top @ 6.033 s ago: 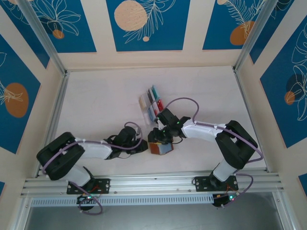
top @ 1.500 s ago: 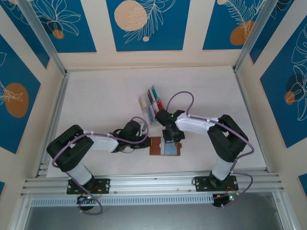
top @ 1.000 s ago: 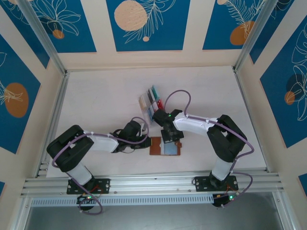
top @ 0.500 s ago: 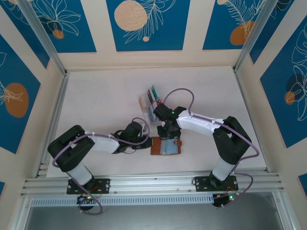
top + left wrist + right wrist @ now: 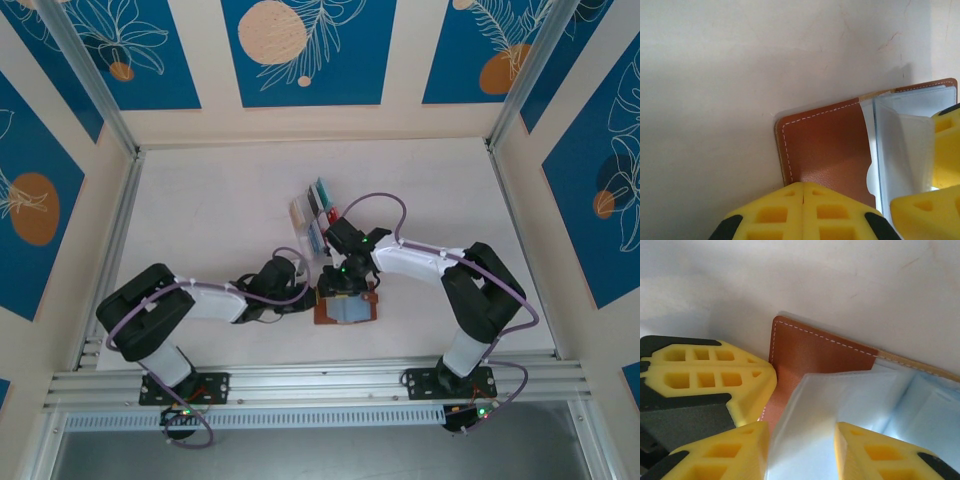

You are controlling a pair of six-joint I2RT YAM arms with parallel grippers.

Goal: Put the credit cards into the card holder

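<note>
Card holder (image 5: 350, 312) lies open under clenched left hand (image 5: 802, 194); right hand (image 5: 801, 440), parted, straddles its clear pockets (image 5: 840, 390)

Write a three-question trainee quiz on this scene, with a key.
1. True or false: the card holder lies folded shut.
2. The left gripper rests on: A) the brown leather flap, B) a red card, C) a slotted rack.
3. What lies between the right gripper fingers?
Key: 1 false; 2 A; 3 a clear plastic pocket.
</note>
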